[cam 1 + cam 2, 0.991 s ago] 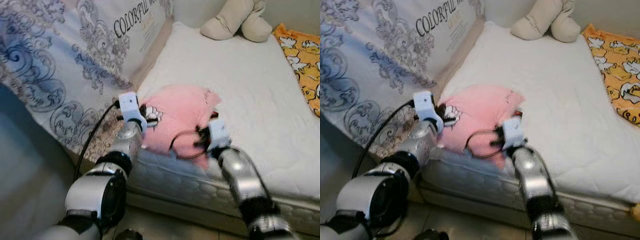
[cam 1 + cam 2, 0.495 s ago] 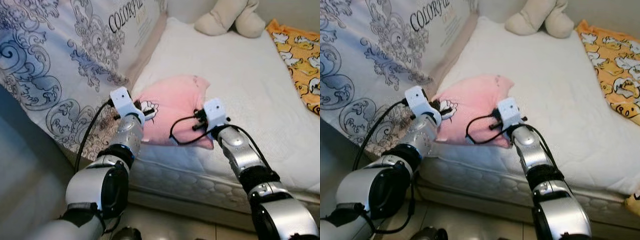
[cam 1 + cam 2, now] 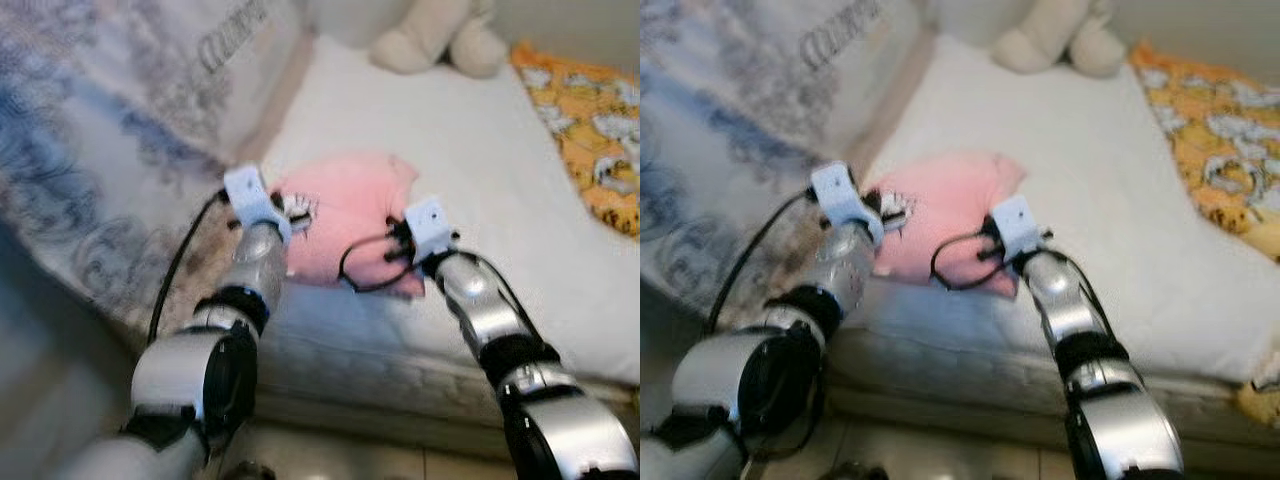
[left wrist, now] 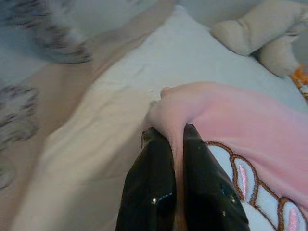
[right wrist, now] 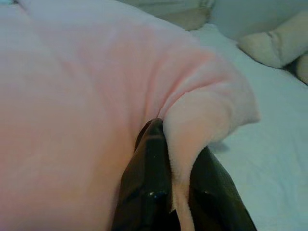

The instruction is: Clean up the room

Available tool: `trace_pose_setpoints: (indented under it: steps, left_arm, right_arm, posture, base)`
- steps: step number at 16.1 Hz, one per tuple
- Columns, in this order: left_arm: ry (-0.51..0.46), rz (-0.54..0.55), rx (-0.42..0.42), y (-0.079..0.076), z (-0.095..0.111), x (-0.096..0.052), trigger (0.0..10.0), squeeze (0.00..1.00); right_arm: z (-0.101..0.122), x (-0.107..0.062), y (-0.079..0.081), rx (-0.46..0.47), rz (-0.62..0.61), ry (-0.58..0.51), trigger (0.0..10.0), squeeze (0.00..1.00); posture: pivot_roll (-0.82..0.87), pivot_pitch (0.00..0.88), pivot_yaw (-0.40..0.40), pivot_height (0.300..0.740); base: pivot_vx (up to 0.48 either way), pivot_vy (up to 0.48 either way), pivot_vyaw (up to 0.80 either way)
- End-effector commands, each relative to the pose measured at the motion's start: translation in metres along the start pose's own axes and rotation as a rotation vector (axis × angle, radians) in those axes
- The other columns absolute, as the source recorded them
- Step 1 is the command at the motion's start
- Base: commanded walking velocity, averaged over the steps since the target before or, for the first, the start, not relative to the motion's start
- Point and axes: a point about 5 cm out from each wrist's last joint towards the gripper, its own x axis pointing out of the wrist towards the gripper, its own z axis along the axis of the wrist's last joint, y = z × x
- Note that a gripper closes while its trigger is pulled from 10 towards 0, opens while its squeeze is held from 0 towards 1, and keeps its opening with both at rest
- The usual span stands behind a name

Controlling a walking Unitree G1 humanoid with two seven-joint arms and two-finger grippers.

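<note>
A pink plush pillow (image 3: 345,215) with an embroidered cartoon patch lies near the front edge of the white mattress (image 3: 480,150). My left gripper (image 4: 174,137) is shut on the pillow's left edge, pink cloth pinched between its black fingers (image 4: 154,173). My right gripper (image 5: 166,130) is shut on a fold at the pillow's right side. In the head views both silver arms reach forward over the bed's edge, left wrist (image 3: 255,200) and right wrist (image 3: 428,228) flanking the pillow.
A patterned board or mattress cover (image 3: 120,130) leans along the left of the bed. A beige plush toy (image 3: 435,35) sits at the bed's far end. An orange cartoon-print blanket (image 3: 590,130) lies at the right. Floor shows below the bed's front edge.
The whole picture has shifted and blurred, so the camera moved. Both grippers still hold the pink pillow, which has stayed in about the same place on the mattress since half a second ago.
</note>
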Motion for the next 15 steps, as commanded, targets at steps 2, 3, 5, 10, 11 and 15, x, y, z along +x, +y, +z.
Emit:
trace_pose_setpoints:
  steps: [2,3,5,10,11,15]
  left_arm:
    - [-0.091,0.017,-0.015,-0.001,0.023,0.004,10.0,0.00]
    - [-0.099,0.026,-0.017,0.000,0.024,0.004,10.0,0.00]
    - [-0.125,0.065,-0.011,0.004,0.030,0.004,10.0,0.00]
    - [-0.192,0.272,0.012,0.038,0.050,0.005,10.0,0.00]
    - [-0.210,0.323,0.027,0.047,0.054,0.005,10.0,0.00]
    - [-0.252,0.439,0.144,0.071,0.057,0.000,10.0,0.00]
  right_arm:
    - [-0.001,-0.005,-0.020,0.007,-0.056,-0.001,10.0,0.00]
    - [0.000,-0.005,-0.021,0.004,-0.053,-0.006,10.0,0.00]
    - [0.006,-0.003,-0.022,-0.026,-0.022,-0.023,10.0,0.00]
    - [0.022,0.013,-0.011,-0.071,0.124,-0.001,10.0,0.00]
    - [0.029,0.018,-0.004,-0.080,0.160,-0.005,10.0,0.00]
    - [0.046,0.030,0.024,-0.133,0.278,-0.029,10.0,0.00]
  posture:
    - [-0.09,0.018,-0.030,0.740]
    - [-0.09,0.022,-0.032,0.740]
    - [-0.08,0.040,-0.039,0.740]
    - [-0.08,0.108,-0.089,0.740]
    - [-0.07,0.113,-0.094,0.740]
    - [-0.04,0.141,-0.127,0.740]
  base:
    - [0.458,0.000,0.00]
    - [0.446,0.000,0.00]
    - [0.362,0.306,0.00]
    - [0.113,0.417,0.00]
    - [0.000,0.458,0.00]
    - [0.000,0.095,0.00]
